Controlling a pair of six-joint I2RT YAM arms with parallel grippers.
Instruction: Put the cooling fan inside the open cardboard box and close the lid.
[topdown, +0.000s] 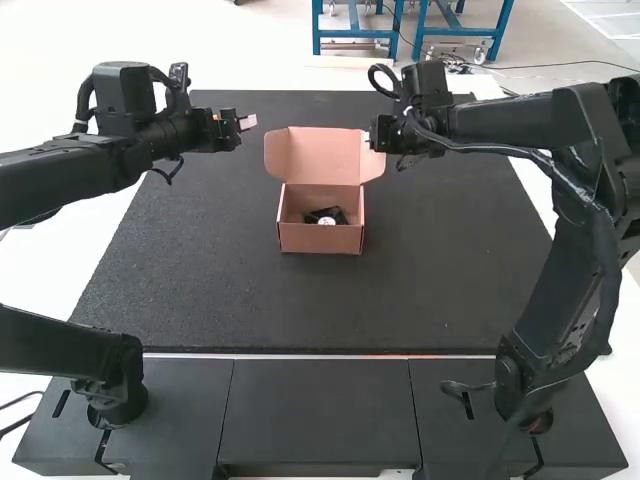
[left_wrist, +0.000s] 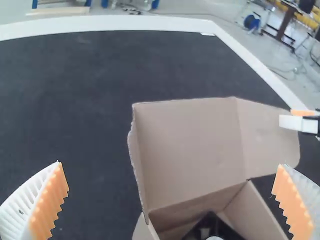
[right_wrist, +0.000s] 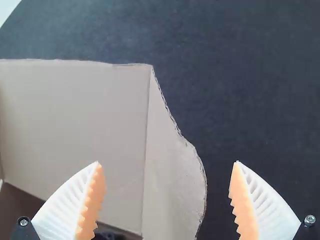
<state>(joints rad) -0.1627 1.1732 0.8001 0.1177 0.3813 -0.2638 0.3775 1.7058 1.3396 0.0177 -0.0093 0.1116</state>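
Note:
A small cardboard box (topdown: 320, 210) stands open in the middle of the black mat, its lid (topdown: 318, 156) raised upright at the back. The black cooling fan (topdown: 327, 216) lies inside it, and its dark top edge peeks out in the left wrist view (left_wrist: 207, 231). My left gripper (topdown: 240, 124) hovers open just left of the lid's upper edge. My right gripper (topdown: 377, 137) is open at the lid's right side flap (right_wrist: 172, 170). In the left wrist view the lid (left_wrist: 200, 145) sits between my fingers (left_wrist: 47, 207), with the right gripper's fingertip (left_wrist: 300, 121) beyond.
The black foam mat (topdown: 200, 260) covers the table, with white table surface (topdown: 60, 260) around it. The black arm bases (topdown: 320, 420) sit along the near edge. Open mat lies in front of and beside the box.

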